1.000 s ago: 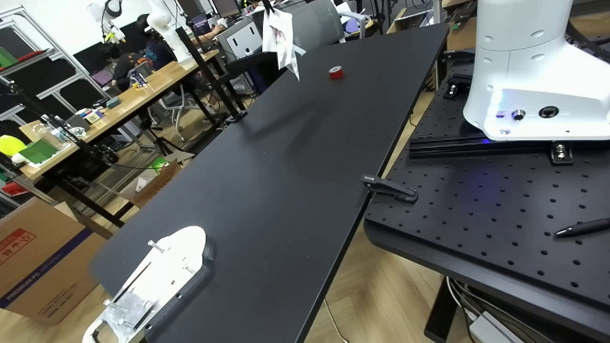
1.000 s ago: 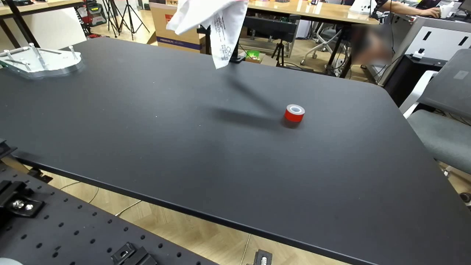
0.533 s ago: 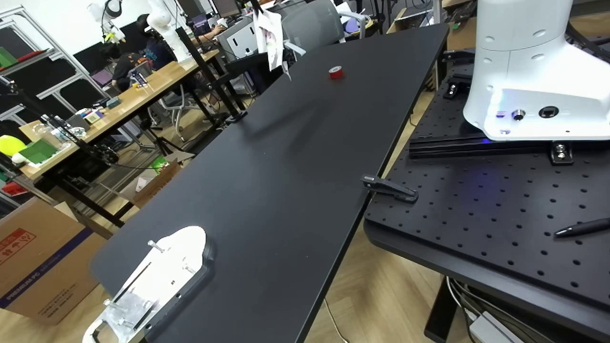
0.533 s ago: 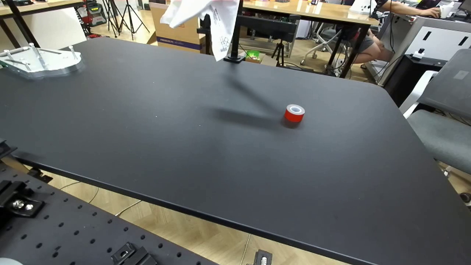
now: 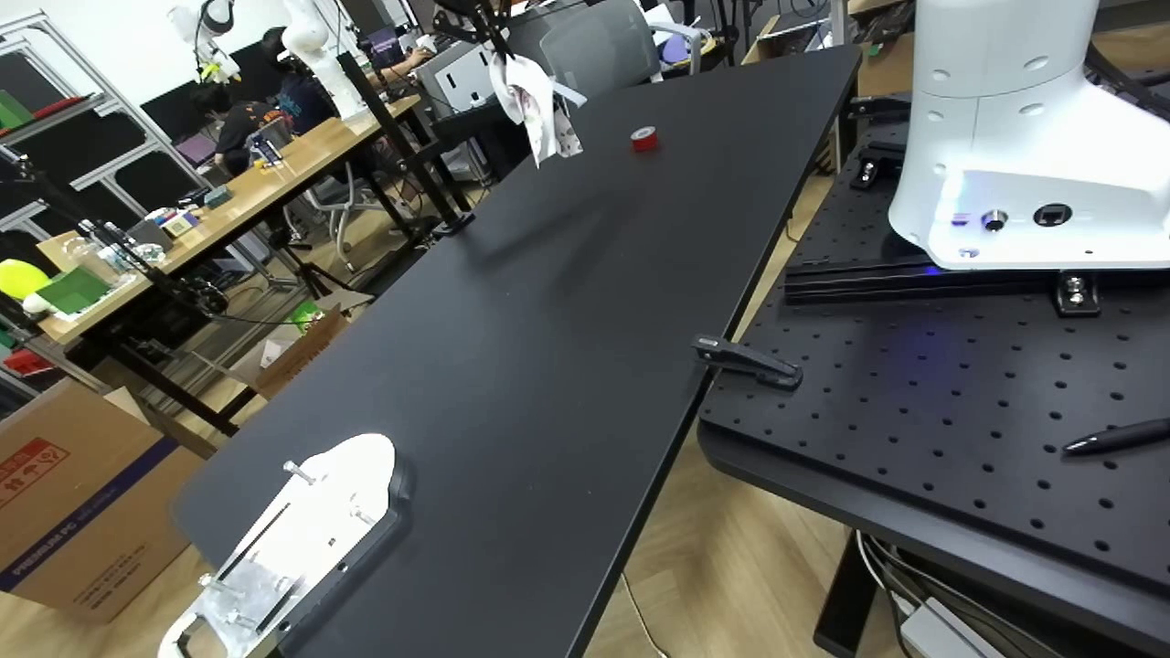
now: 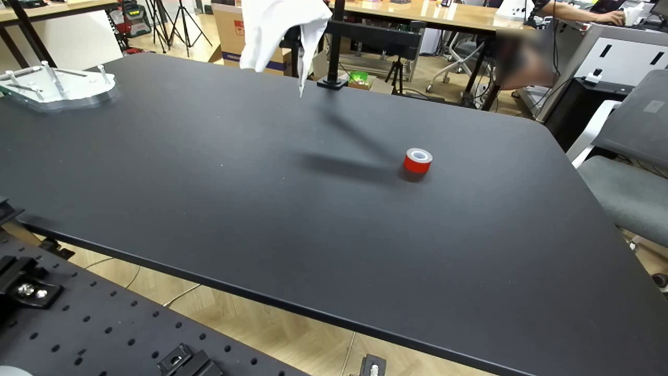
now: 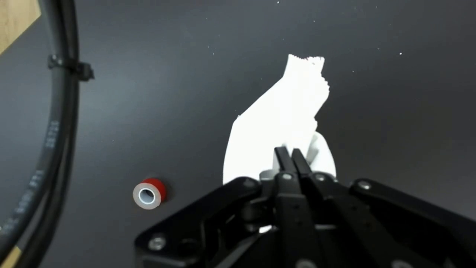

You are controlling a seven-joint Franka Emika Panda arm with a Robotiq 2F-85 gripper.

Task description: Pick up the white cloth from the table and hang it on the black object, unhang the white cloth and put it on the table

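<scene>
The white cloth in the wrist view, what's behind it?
Behind the cloth is the black table, seen past the cloth's top and sides. The patch directly behind is covered, so that view cannot show it.

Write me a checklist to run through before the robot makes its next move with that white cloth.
1. The tool has a hold on the white cloth: ok; it is shut and the fabric hangs from it.
2. The cloth is up off the table: ok; it hangs in the air.
3. The cloth is free of the black stand: cannot tell; they overlap in an exterior view.
4. The red tape roll is apart from the cloth: ok; the wrist view shows a gap.
5. The cloth is spread flat: not ok; it droops in folds.
</scene>
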